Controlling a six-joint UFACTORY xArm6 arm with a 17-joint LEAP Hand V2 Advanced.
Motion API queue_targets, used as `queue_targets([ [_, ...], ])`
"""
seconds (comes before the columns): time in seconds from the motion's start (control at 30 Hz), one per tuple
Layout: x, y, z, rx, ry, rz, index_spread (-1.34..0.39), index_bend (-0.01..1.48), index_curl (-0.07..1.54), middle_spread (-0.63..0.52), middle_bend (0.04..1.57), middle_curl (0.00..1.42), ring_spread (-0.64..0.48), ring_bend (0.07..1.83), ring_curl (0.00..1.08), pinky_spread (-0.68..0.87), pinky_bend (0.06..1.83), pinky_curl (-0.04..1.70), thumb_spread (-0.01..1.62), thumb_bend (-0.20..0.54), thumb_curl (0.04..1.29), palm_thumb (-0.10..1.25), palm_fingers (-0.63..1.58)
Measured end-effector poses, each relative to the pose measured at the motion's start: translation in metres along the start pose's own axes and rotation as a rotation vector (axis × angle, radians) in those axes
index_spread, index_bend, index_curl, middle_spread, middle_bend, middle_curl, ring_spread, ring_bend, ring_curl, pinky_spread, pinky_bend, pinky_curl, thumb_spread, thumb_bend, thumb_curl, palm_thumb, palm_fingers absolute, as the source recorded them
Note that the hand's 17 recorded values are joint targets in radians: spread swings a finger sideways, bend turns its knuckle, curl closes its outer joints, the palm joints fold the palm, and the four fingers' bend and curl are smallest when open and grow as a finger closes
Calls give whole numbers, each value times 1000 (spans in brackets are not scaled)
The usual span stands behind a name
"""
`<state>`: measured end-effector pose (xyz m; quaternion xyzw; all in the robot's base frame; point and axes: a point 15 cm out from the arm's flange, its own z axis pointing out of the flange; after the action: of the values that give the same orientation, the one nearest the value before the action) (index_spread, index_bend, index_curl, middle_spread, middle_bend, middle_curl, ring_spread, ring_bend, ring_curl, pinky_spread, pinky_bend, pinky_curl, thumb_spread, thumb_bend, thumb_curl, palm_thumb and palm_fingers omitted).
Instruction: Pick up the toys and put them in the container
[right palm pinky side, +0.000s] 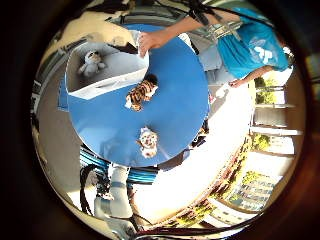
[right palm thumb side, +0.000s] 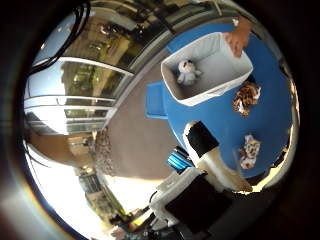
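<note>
Round blue worktop (right palm pinky side: 170, 125) seen from well above; the hand (right palm thumb side: 210, 160) hangs high over its edge, far from every toy. This reads as a travel or approach height, not a grasp height.

Container (right palm thumb side: 220, 85): white, open-topped box near one edge of the worktop. One toy is already in it, a grey-white plush (right palm thumb side: 187, 72) lying in a corner against the wall. A person's hand (right palm pinky side: 147, 41) rests on the container rim, most likely steadying it so it does not slide or tip when toys are dropped in.

Two toys are left on the worktop. The tiger (right palm pinky side: 141, 94), striped orange and black, lies just beside the container's long wall, near but not clearly touching. The small plush (right palm pinky side: 148, 141), pale with brown markings, lies farther off toward the rim on the arm's side, well apart from the tiger. Both sit in open space with nothing crowding them, so either can be reached from above.

Fingers: more than one shows (right palm thumb side: 202, 142), one of them white with a black tip, reaching out roughly straight and touching nothing. The hand looks relaxed and empty; the rest of it is out of view.

Judgement: one of three toys is placed. The small plush is likely the easier next pick, being clear of the container wall and the person's hand. The tiger, close to the wall, leaves less room on that side.
</note>
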<state>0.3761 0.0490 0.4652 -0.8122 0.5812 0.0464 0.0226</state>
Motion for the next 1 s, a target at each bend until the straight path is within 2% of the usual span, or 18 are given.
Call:
queue_targets([
  [0.23, 76, 92, 69, -160, -38, 150, -12, 148, 174, 129, 227, 388, 342, 628, 335, 529, 938, 326, 1165, -31, 413, 512, 250],
  [0.4, 109, 127, 140, -229, -24, 198, 16, 153, 186, 129, 233, 387, 342, 624, 328, 526, 952, 312, 1170, -29, 402, 494, 246],
  [0.6, 155, 143, 197, -182, 20, 292, 35, 157, 199, 124, 234, 385, 342, 620, 318, 523, 951, 283, 1170, -27, 393, 492, 252],
  [1.0, 177, 147, 305, -294, -57, 344, 54, 144, 208, 102, 250, 390, 337, 657, 314, 520, 975, 241, 1170, -23, 386, 507, 313],
])
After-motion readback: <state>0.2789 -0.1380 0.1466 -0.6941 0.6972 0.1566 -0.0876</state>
